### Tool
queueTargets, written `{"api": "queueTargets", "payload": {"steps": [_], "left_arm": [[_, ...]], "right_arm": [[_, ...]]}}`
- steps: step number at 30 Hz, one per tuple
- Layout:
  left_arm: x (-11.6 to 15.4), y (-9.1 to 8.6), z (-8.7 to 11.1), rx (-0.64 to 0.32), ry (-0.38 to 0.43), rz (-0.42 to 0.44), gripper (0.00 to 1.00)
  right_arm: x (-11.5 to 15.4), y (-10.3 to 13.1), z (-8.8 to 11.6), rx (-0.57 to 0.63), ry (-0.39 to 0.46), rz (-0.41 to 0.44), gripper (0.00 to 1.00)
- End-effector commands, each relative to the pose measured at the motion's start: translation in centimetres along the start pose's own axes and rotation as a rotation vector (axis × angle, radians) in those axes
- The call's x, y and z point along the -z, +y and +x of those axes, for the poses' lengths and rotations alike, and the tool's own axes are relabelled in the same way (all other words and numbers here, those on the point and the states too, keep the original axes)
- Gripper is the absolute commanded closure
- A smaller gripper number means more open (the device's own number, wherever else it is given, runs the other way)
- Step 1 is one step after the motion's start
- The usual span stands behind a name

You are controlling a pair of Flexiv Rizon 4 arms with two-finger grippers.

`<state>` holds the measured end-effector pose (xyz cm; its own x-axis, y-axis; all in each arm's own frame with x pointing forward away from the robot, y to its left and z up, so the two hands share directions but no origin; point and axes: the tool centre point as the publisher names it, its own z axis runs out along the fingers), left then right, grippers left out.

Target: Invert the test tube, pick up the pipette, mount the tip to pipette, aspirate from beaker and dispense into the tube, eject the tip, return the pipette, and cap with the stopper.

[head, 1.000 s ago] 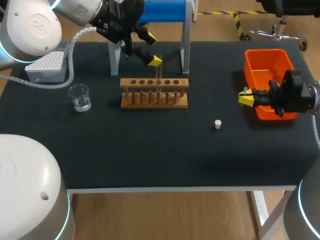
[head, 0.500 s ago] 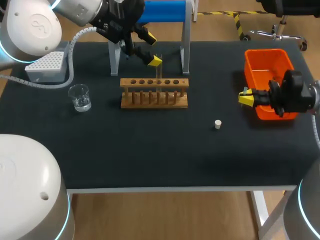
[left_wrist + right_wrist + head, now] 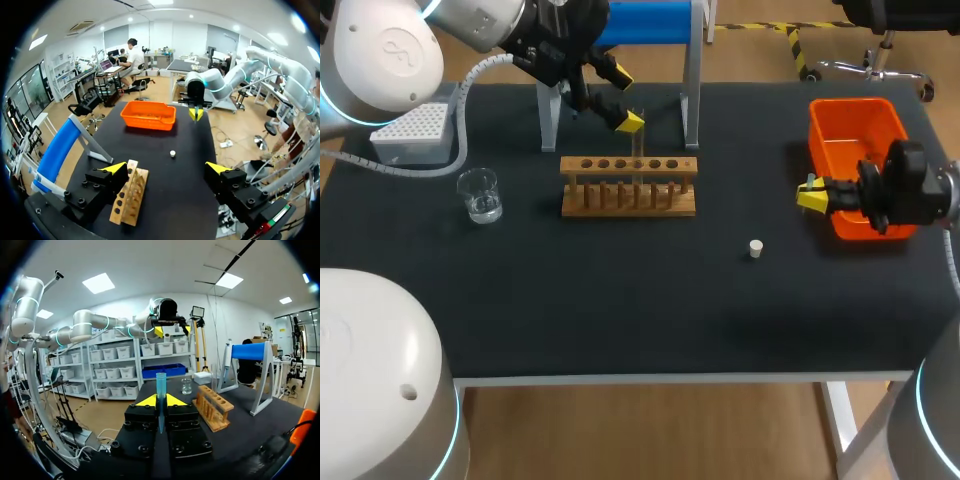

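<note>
Standing upright in the wooden rack (image 3: 628, 187) near the table's back edge, the test tube (image 3: 638, 150) has its top just beside one fingertip of the left gripper (image 3: 626, 98), whose jaws are spread wide. The right gripper (image 3: 808, 195), well apart by the orange bin (image 3: 850, 140), clamps a blue pipette tip (image 3: 160, 390).

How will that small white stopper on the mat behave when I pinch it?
The stopper looks tiny beside the wooden rack, so it is probably very light and easily flicked away by a fingertip. It seems round and stands alone on the black mat, so a sideways nudge may topple it and set it rolling.
</note>
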<state>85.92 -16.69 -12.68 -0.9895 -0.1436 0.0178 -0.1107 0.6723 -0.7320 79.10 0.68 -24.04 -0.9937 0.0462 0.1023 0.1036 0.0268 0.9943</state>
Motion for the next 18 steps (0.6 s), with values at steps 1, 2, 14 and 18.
{"api": "queueTargets", "payload": {"steps": [1, 2, 14, 18], "left_arm": [[0.0, -0.1, 0.0, 0.002, 0.001, -0.004, 0.00], [0.0, -0.1, 0.0, 0.002, 0.001, -0.004, 0.00], [4.4, 3.9, -0.9, 0.083, -0.091, 0.044, 0.00], [6.5, 5.4, -1.3, 0.108, -0.130, 0.049, 0.00]], "right_arm": [[0.1, 0.0, 0.0, 0.001, 0.002, 0.000, 1.00], [0.1, 0.0, 0.0, 0.001, 0.002, 0.000, 1.00], [0.1, 0.0, 0.0, 0.001, 0.002, 0.000, 1.00], [0.1, 0.0, 0.0, 0.001, 0.002, 0.000, 1.00]]}}
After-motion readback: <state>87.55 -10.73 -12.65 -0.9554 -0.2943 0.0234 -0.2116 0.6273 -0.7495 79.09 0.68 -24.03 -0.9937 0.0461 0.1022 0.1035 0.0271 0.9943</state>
